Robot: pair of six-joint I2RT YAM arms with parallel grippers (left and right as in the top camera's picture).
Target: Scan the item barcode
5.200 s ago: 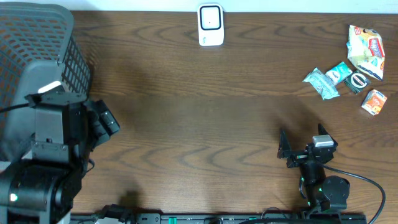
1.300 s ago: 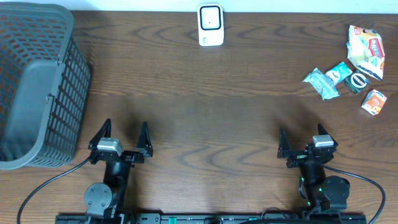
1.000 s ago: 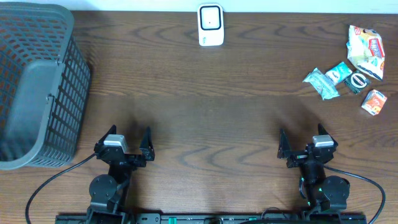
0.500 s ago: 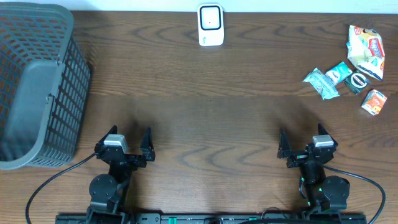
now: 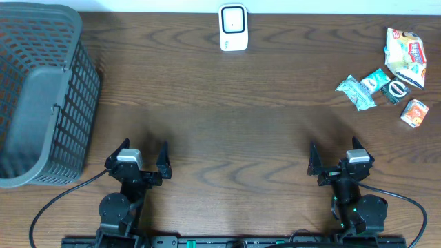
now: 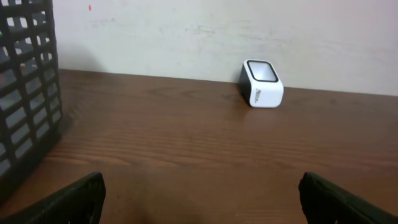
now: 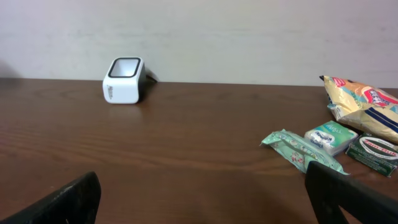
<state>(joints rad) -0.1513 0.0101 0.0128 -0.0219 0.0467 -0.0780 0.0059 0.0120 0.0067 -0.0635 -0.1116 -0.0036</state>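
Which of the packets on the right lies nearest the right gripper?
The long green packet, leftmost of them and closest to the right gripper; the rest lie farther right.

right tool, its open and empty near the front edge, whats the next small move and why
Probably reach the right tool forward and slightly right toward the light green crinkled plastic packet, the nearest item of the pile. Both it and the left tool stand open holding nothing, and nothing lies before the small white box-shaped scanner, so an item must be picked up first.
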